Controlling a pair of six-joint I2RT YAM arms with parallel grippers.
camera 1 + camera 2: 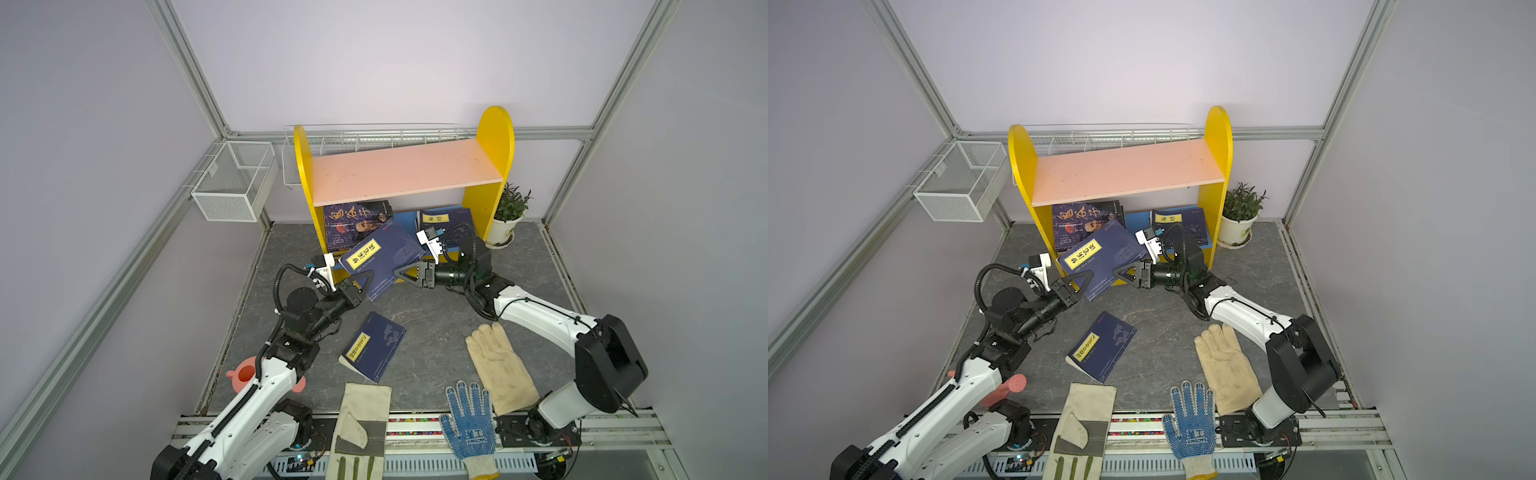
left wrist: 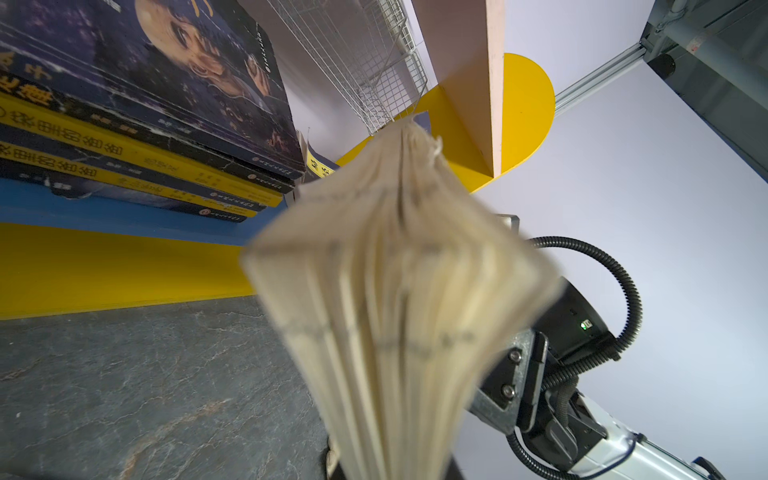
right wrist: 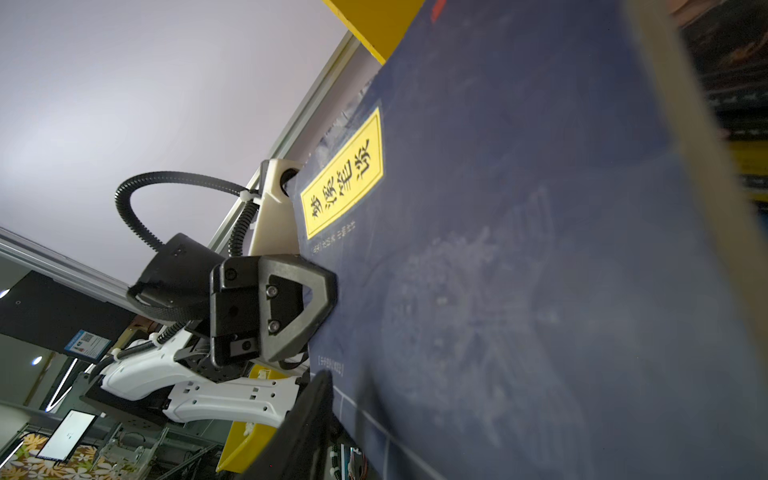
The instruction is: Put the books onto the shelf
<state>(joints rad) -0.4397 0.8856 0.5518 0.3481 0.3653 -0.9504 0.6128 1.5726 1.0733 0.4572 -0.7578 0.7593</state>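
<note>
A navy book [image 1: 382, 253] with a yellow title label hangs tilted in front of the shelf's [image 1: 407, 170] lower tier. My left gripper [image 1: 363, 282] is shut on its near-left edge; the left wrist view shows its fanned pages [image 2: 395, 291]. My right gripper [image 1: 405, 274] straddles the book's right edge. One of its fingers [image 3: 311, 415] lies beside the cover [image 3: 519, 249], the other is hidden. A stack of books [image 1: 355, 222] and a further navy book [image 1: 440, 220] lie on the blue lower board [image 2: 124, 216]. A third navy book [image 1: 374, 345] lies flat on the table.
Three work gloves [image 1: 500, 365] [image 1: 469, 419] [image 1: 359, 432] lie along the table's near side. A potted plant [image 1: 509, 216] stands right of the shelf. White wire baskets [image 1: 235, 178] [image 1: 374, 137] hang at the back left and behind the shelf. A pink watering can [image 1: 243, 374] sits under my left arm.
</note>
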